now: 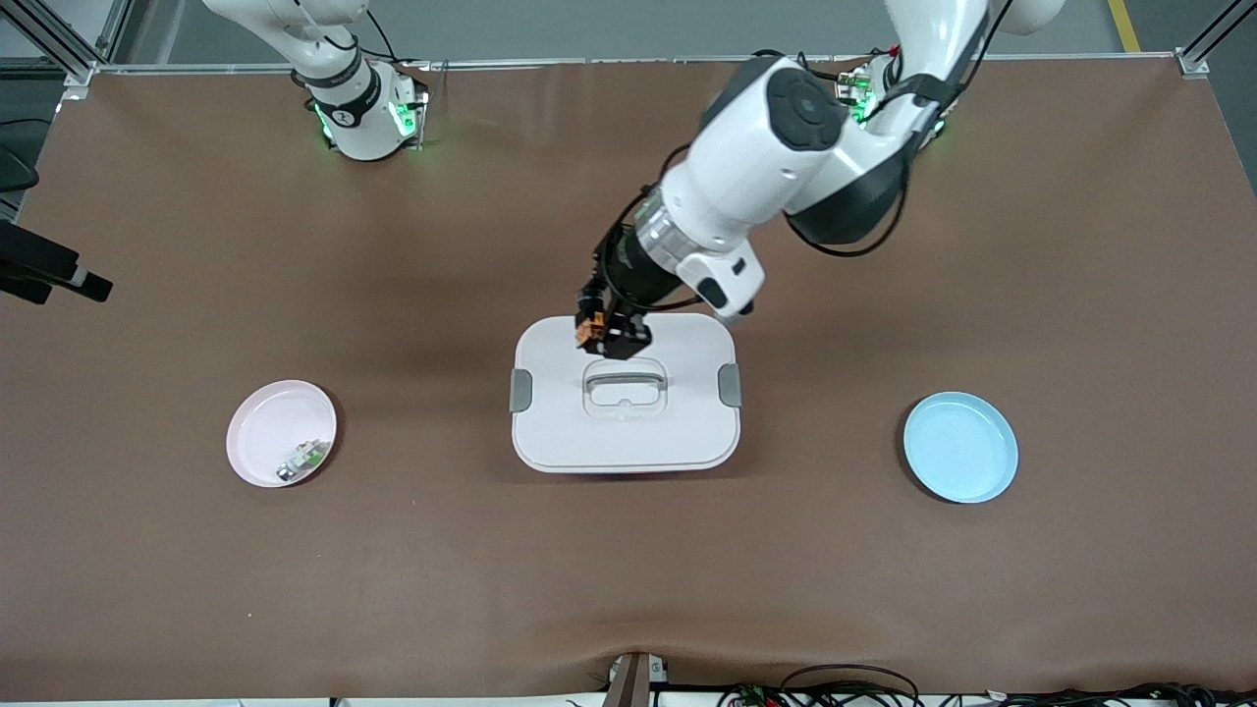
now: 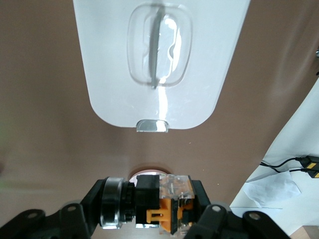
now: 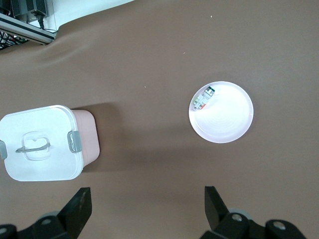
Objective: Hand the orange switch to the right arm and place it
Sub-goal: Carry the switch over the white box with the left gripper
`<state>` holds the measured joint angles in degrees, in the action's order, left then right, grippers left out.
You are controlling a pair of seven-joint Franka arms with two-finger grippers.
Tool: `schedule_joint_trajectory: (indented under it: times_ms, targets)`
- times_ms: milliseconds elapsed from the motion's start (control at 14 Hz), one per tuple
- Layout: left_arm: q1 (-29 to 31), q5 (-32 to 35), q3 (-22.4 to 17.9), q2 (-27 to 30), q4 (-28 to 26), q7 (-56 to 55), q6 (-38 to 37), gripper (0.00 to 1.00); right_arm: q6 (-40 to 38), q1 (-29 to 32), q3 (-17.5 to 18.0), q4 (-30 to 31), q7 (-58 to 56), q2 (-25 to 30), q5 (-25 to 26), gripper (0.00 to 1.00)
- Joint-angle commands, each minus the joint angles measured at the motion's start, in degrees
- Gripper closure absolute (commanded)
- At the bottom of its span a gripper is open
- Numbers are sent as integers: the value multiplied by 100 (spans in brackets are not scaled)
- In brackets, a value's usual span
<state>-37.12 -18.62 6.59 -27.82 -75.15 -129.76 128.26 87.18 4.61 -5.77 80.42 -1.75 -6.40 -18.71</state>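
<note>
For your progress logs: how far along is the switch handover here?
Done: the left gripper has picked up the orange switch and holds it over the white lidded box. Left: the handover and placing. The right gripper is open, high over the table, holding nothing.

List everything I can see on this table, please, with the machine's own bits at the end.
table: one, brown covering, under everything.
lidded box: one, white lid with grey clips, pinkish body, mid-table.
pink plate: one, toward the right arm's end.
green-and-silver part: one, in the pink plate.
blue plate: one, toward the left arm's end.
orange switch: one, black and orange, held over the lidded box.
left gripper: black, jaws shut on the switch.
right gripper: black, jaws open, above the table, waiting.
</note>
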Motion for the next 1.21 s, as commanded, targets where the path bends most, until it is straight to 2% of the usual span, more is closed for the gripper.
schedule_joint_trajectory:
  times_ms: [0,142,285,427,641,926,1140]
  targets:
    - [-872,-28,-718,-127,53,-269,305,61,10,110,76,44,-132,-133,-185,0]
    - [-1601,-80,-1298,-267,53,-330,541,61,-86,75,93,79,-220,-282,-255,0]
    - [-1912,-89,-1441,-399,53,-532,788,61,-122,49,85,192,-702,-283,-807,0]
    - [-2018,-98,-1407,-478,53,-663,893,61,122,49,85,666,-791,-274,-1316,0]
    - [-2036,-186,-1284,-750,53,-1181,1183,61,326,-126,102,1124,-1203,-248,-1521,0]
    - [-2009,-326,-1020,-866,53,-1148,1176,61,388,-250,102,1625,-1555,-213,-2153,0]
    - [-2000,-327,-932,-822,53,-772,974,61,607,-320,93,2248,-2249,-213,-2777,0]
